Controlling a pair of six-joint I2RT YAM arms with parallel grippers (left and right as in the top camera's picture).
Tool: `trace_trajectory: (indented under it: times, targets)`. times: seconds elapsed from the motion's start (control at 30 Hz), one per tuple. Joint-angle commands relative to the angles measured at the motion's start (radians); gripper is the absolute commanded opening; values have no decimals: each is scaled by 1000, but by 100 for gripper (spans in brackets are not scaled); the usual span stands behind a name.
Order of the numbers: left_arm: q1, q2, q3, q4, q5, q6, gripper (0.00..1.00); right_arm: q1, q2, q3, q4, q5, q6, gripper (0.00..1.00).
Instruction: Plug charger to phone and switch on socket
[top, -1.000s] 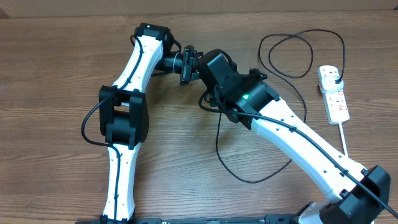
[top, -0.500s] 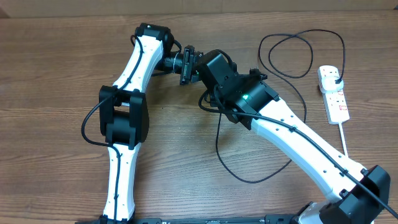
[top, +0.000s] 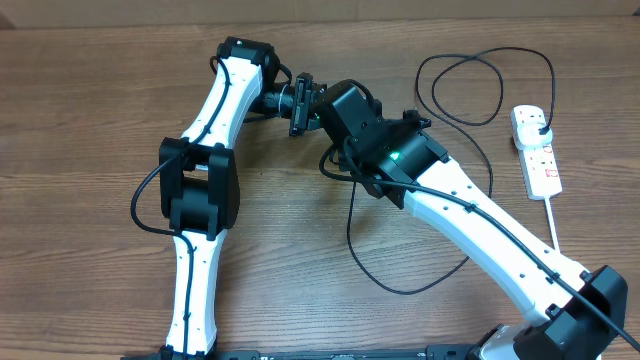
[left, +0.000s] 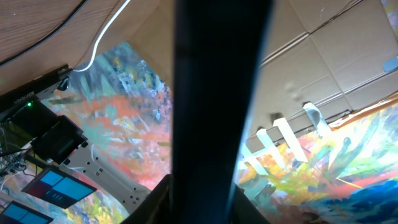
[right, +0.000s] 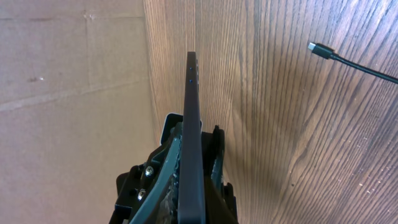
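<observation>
Above the worktop's middle: the left end effector (top: 310, 105) and the right end effector (right: 194, 143) meet tip to tip in the overhead view, and the arms hide what lies between them.
Right end effector: jaws fully closed on the phone (right: 191, 87), which they pinch by its two flat faces.
Phone, seen from the right wrist: a thin dark slab, edge-on, running straight out from between the fingers over the worktop (top: 80, 200). Its screen is not visible.
Left end effector: it reaches in from the opposite side. A broad dark bar (left: 214, 93) fills the middle of its wrist view, too close and blurred to identify. I cannot tell whether the jaws are gripping anything; they stand slightly open.
Charger (top: 385, 283): thin black cable lying in loose loops on the worktop, one below the right arm's wrist and one near the far edge.
Connector tip (right: 320, 50): flat on the wood, well apart from the phone's edge and off to its right in the right wrist view. Neither end effector touches it.
White plug (top: 540, 125): seated in the far outlet of the socket.
Socket (top: 540, 165): white strip at the right side of the worktop, well apart from both end effectors, its white cord (top: 553, 225) trailing toward the near edge.
Switch position: too small to make out.
</observation>
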Motion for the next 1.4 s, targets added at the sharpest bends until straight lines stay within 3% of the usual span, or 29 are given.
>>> trace_trajectory:
  times: [0.0, 0.17, 0.23, 0.3, 0.37, 0.5, 0.67, 0.73, 0.9, 0.97, 1.2, 1.37]
  targets:
    - [-7, -1, 21, -2, 11, -5, 20, 0, -6, 26, 16, 37, 139, 4]
    - [-7, -1, 21, -2, 11, -5, 15, 0, -6, 26, 16, 37, 139, 7]
    - [-7, -1, 21, -2, 11, -5, 11, 0, -7, 26, 16, 36, 138, 13]
    - [-7, -1, 21, -2, 11, -5, 4, 0, -6, 26, 16, 33, 114, 35]
    - [-7, -1, 21, -2, 11, -5, 4, 0, -6, 26, 16, 34, 75, 54]
    - [-7, -1, 21, -2, 10, -5, 4, 0, -7, 26, 24, 36, -117, 70]
    - [-3, -1, 21, 79, -13, 30, 4, 0, -44, 26, 58, 35, -498, 75]
    - [11, -1, 21, 204, -106, 48, 4, 0, -70, 26, 93, 3, -759, 85]
    - [51, -1, 21, 238, -331, 181, 4, -6, -89, 26, 89, -137, -1123, 95]
    - [64, -1, 21, 229, -412, 190, 4, -29, -89, 26, 62, -225, -1204, 100]
    - [105, -60, 21, 208, -454, 369, 4, -246, -73, 26, -85, -542, -1384, 100]
    - [112, -221, 21, 264, -781, 378, 4, -359, -64, 25, -158, -574, -1385, 98]
